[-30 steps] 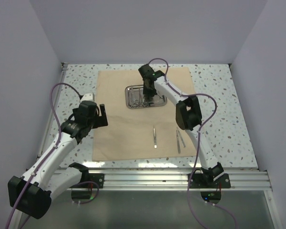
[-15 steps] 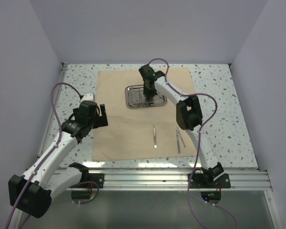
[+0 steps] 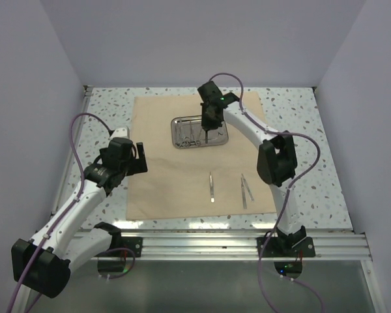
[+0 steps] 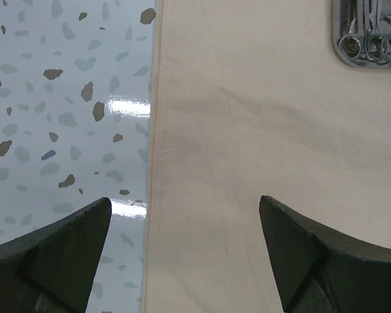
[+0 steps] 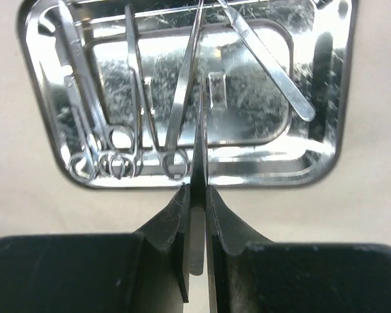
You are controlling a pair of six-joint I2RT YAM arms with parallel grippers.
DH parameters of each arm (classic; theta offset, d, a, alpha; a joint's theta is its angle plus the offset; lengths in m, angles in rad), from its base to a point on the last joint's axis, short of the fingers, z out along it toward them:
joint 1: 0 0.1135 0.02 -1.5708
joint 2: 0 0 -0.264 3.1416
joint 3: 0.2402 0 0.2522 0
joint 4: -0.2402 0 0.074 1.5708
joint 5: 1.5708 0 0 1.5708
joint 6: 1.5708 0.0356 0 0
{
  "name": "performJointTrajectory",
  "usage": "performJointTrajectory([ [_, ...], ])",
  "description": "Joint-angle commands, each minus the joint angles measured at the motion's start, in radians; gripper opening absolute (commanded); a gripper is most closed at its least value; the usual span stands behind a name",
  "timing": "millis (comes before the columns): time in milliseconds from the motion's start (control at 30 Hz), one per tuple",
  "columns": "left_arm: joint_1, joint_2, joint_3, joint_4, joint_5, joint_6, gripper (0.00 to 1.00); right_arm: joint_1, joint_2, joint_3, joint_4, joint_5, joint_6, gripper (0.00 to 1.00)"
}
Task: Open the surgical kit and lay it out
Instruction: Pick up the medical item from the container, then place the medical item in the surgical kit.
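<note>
Right fingers (image 5: 163, 228) clenched on slim instrument (image 5: 200, 163) over tray (image 5: 260, 124), forceps (image 5: 137, 78) beside, left fingers (image 4: 52, 261) released

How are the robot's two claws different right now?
The left gripper is wide open and holds nothing; the right gripper is pinched shut on a thin silver tool. The left gripper hangs over the edge of the tan cloth, half above the speckled table; the right gripper is above the steel tray. Both are dark-coloured.
</note>
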Motion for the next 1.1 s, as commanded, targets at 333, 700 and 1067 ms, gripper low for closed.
performJointTrajectory([
  [333, -0.007, -0.039, 0.009, 0.018, -0.019, -0.007, 1.0, 0.133, -0.578, -0.834, 0.245, -0.06, 0.073, 0.0],
  [700, -0.007, -0.002, 0.016, 0.004, -0.03, -0.015, 0.99, 0.224, -0.658, -1.098, 0.385, -0.092, 0.148, 0.0],
  [1067, -0.007, -0.005, 0.018, 0.001, -0.036, -0.018, 0.97, 0.224, -0.645, -1.055, 0.336, -0.059, 0.116, 0.19],
])
